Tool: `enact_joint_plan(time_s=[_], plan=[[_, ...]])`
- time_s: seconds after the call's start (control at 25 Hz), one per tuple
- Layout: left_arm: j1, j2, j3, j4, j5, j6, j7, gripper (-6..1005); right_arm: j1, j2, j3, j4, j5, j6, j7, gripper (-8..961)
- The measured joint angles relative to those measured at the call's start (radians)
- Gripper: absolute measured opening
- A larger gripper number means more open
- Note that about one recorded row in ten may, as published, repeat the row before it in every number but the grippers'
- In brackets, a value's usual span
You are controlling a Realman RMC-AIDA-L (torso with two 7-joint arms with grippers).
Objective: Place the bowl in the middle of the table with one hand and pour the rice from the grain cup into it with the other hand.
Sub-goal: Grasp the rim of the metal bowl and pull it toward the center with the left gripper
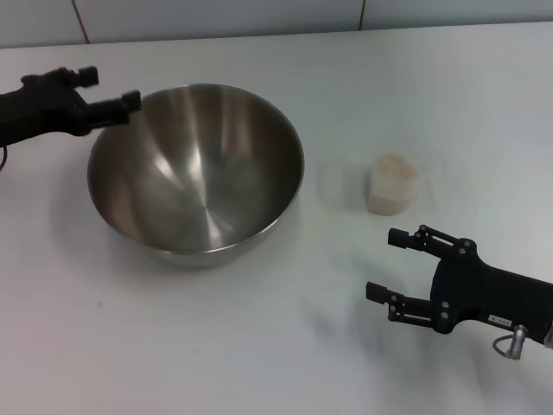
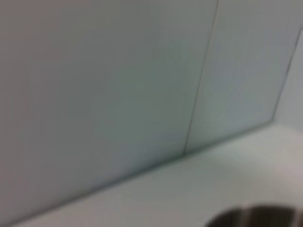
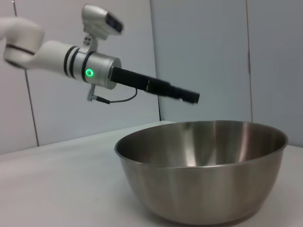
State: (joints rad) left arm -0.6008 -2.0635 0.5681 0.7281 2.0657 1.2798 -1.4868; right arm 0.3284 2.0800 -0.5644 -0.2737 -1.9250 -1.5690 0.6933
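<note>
The steel bowl (image 1: 197,169) stands upright and empty on the white table (image 1: 259,363), left of centre. It stands in the lower right of the right wrist view (image 3: 203,184), and its rim edges into the left wrist view (image 2: 255,218). My left gripper (image 1: 112,89) is open and hovers just above the bowl's far-left rim without touching it; it also shows in the right wrist view (image 3: 191,97). The grain cup (image 1: 393,183) stands upright to the right of the bowl, holding rice (image 1: 395,166). My right gripper (image 1: 384,264) is open and empty, nearer the front edge than the cup.
A pale panelled wall (image 1: 225,17) runs along the table's far edge. Bare tabletop lies between bowl and cup and along the front.
</note>
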Motion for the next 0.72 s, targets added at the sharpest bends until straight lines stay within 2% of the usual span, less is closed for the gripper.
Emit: enact_joint_plan(time_s=[0.08, 0.16, 0.28, 0.48, 0.72], plan=[[0.014, 0.0, 0.121, 0.072, 0.031, -0.041, -0.087, 800, 0.002, 0.0, 0.0, -0.001, 0.0, 0.0, 0.0, 809], [0.017, -0.001, 0.194, 0.129, 0.09, -0.071, -0.158, 799, 0.002, 0.0, 0.0, -0.001, 0.0, 0.0, 0.0, 809], [-0.006, -0.003, 0.233, 0.176, 0.215, -0.081, -0.251, 796, 0.002, 0.0, 0.001, -0.001, 0.001, 0.0, 0.0, 809], [-0.045, -0.003, 0.256, 0.2, 0.327, -0.074, -0.332, 793, 0.002, 0.0, 0.002, -0.001, 0.002, 0.0, 0.0, 808], [-0.064, -0.004, 0.321, 0.223, 0.392, -0.072, -0.406, 788, 0.001, 0.0, 0.004, -0.001, 0.003, 0.002, 0.0, 806]])
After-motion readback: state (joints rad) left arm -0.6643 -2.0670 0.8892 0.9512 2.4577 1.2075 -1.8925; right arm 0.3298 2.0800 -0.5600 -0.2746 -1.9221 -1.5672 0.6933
